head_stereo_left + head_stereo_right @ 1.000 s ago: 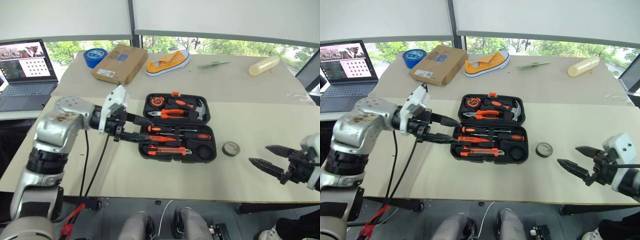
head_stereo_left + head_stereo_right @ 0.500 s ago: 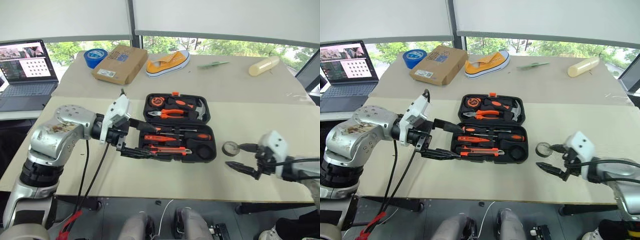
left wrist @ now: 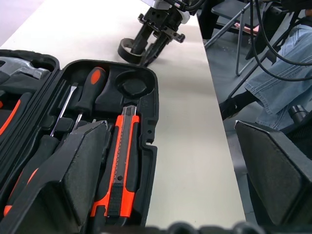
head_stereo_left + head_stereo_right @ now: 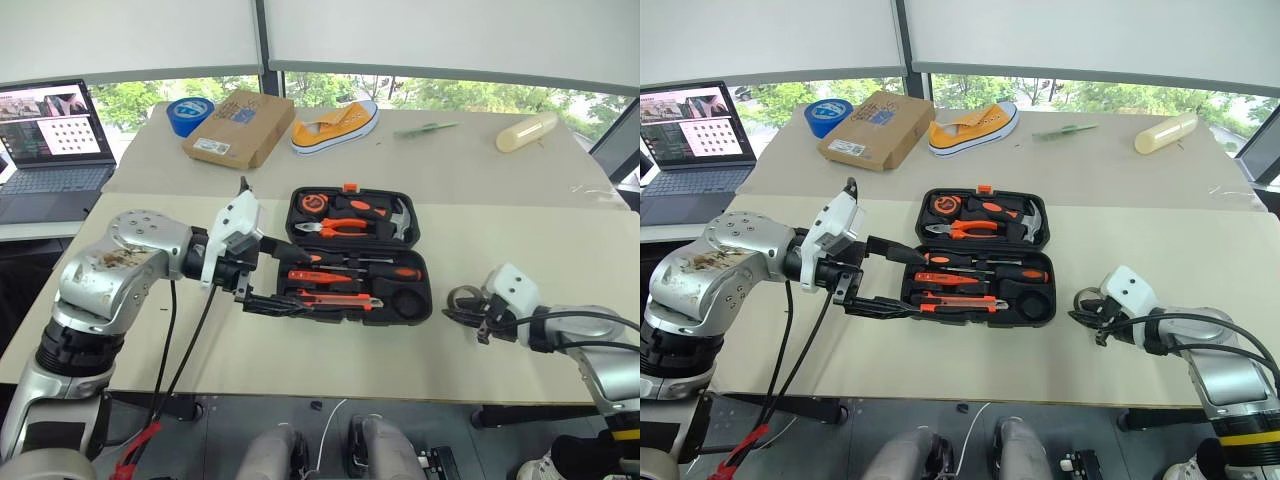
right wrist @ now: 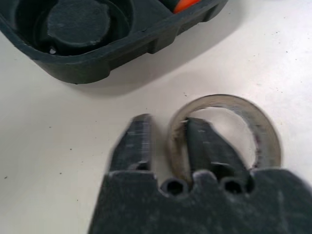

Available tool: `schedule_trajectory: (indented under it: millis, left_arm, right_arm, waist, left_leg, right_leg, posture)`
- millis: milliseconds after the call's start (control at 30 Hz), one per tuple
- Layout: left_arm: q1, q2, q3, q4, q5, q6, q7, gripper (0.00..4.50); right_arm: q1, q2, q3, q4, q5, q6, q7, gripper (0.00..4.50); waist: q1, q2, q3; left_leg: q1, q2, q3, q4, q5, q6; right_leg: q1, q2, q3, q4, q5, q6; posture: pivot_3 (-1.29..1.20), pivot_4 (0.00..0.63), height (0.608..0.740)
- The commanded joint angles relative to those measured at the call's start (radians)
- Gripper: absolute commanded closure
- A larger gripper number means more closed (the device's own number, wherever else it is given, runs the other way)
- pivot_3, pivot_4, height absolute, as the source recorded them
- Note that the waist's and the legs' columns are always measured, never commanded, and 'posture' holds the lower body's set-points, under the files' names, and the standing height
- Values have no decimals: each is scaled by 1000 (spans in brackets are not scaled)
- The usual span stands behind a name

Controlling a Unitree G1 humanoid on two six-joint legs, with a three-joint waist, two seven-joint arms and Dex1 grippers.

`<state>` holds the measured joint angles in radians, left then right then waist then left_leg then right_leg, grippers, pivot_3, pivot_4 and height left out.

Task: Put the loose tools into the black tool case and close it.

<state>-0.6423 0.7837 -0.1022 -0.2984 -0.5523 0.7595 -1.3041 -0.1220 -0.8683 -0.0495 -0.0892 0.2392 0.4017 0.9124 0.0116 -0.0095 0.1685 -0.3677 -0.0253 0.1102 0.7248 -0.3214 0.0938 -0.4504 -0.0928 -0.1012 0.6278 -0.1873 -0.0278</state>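
Nearest, at four o'clock on the pale tabletop point(image 4: 330, 350): right gripper point(image 5: 168, 139) closing on the wall of the small dark tape roll point(image 5: 253, 124), one finger inside the ring, one outside. At nine o'clock: left gripper point(image 4: 268, 275), fingers spread wide over the near-left corner of the open black moulded plastic tool case point(image 4: 415, 312). Farther, at eleven o'clock: brown cardboard box point(image 4: 240, 127).

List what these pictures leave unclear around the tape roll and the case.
- Tape roll: near part of the ring hidden by the right end effector, right wrist view.
- Black tool case: lid half cut by the picture's edge, left wrist view.
- Laptop screen: too small to read, head views.
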Motion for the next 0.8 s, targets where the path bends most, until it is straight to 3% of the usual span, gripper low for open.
schedule_trajectory:
  millis: [33, 267, 433, 733, 800]
  left_arm:
    - [-14, 14, -5, -14, 7, -42, -5, 0]
    - [-9, 18, -35, 12, 29, -93, -18, 0]
    - [-17, 11, -44, 18, 34, -105, -16, 0]
    - [-22, 21, -44, 20, 38, -105, -17, 0]
    - [-24, 19, -45, 21, 39, -105, -16, 0]
  right_arm:
    - [-40, -4, -53, -71, 52, 45, 3, 4468]
    - [-178, 8, -78, -309, 282, 295, 1, 4468]
    - [-155, 10, 36, -353, 225, 301, -17, 4468]
    - [-73, 31, 100, -266, 143, 214, -10, 4468]
    - [-72, 46, 103, -247, 136, 197, -12, 3703]
  waist:
    - [0, 0, 0]
    - [-2, 1, 1]
    - [3, 1, 1]
    - [-1, 1, 1]
    - [-1, 1, 1]
  left_leg:
    - [0, 0, 0, 0, 0, 0]
    - [0, 1, 0, 0, 0, -1]
    - [-1, 0, -1, -1, 0, -1]
    - [-1, 0, 0, 0, 0, -1]
    - [-1, 0, 0, 0, 0, -1]
  right_leg:
    - [0, 0, 0, 0, 0, 0]
    - [-1, 0, -1, 0, 0, 0]
    - [0, 0, -2, 0, 0, 0]
    - [0, 0, -2, 0, 0, 0]
    - [0, 0, -2, 0, 0, 0]
  posture:
    - [0, 150, 731]
    - [0, 150, 731]
    - [0, 150, 731]
    - [0, 150, 731]
    - [0, 150, 731]
